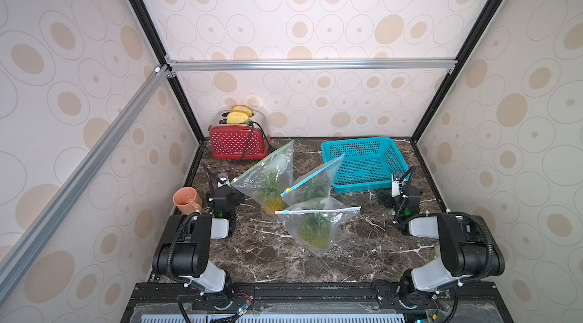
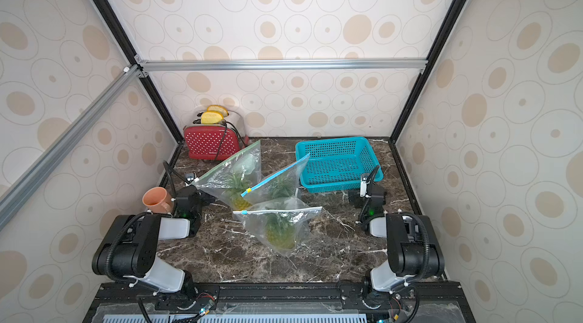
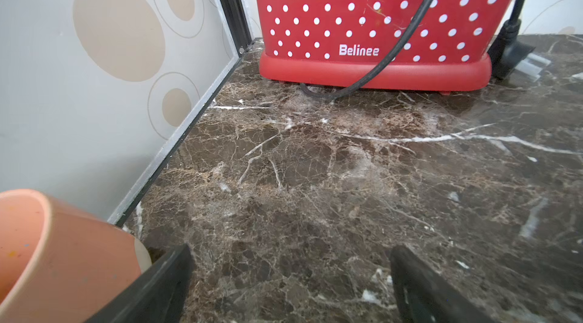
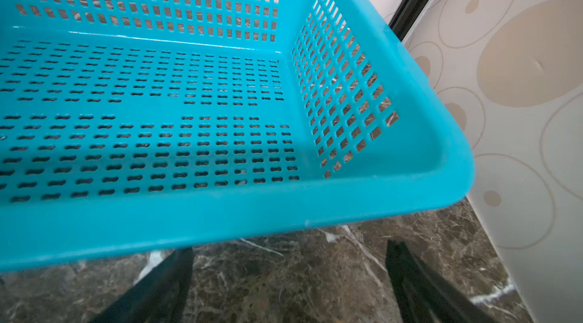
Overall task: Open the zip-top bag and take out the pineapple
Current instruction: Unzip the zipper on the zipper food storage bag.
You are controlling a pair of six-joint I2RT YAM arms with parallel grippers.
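Three clear zip-top bags lie together mid-table, each with a pineapple inside. The nearest bag (image 1: 315,230) has a white zip with a blue slider at its left end, and its pineapple (image 1: 315,234) shows yellow-green. Behind it lie a blue-zipped bag (image 1: 314,181) and a green-zipped bag (image 1: 268,173), the latter with its own pineapple (image 1: 272,200). My left gripper (image 3: 290,274) rests low at the table's left, open and empty, just left of the green-zipped bag. My right gripper (image 4: 288,271) is open and empty at the right, in front of the basket. All zips look shut.
A red polka-dot toaster (image 1: 238,144) with toast and a trailing cord (image 3: 407,31) stands at the back left. A teal basket (image 1: 391,157) sits empty at the back right. An orange mug (image 1: 187,200) lies beside my left arm, against the left wall.
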